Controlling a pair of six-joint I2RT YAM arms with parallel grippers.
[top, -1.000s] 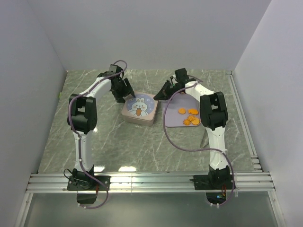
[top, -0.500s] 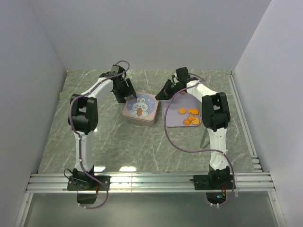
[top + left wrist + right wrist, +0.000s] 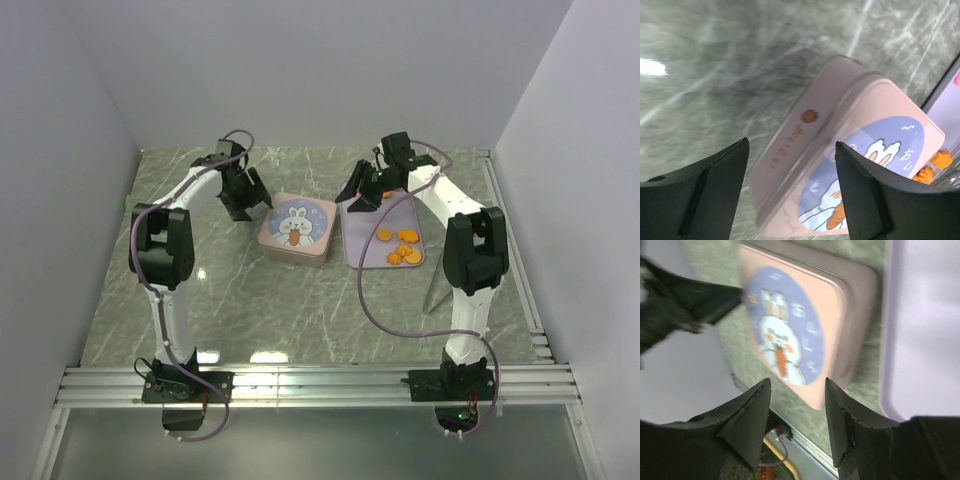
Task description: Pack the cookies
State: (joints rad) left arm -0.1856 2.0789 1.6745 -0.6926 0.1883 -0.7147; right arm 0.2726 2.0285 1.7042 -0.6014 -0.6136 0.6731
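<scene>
While lidded, pink tin (image 3: 294, 229) resting on marble surface (image 3: 250, 300), just left of lilac tray (image 3: 372, 255) bearing orange cookies (image 3: 400, 246). Left end effector (image 3: 790, 190) spread, empty, beside tin's left edge; right end effector (image 3: 796, 415) spread, empty, above tin-tray gap. Cookies outside tin: packing judged unfinished. Likely requires lid off, then cookies moved in.

A closed pink bunny tin (image 3: 295, 229) sits left of orange cookies (image 3: 399, 247) on a lilac tray (image 3: 372, 250).
</scene>
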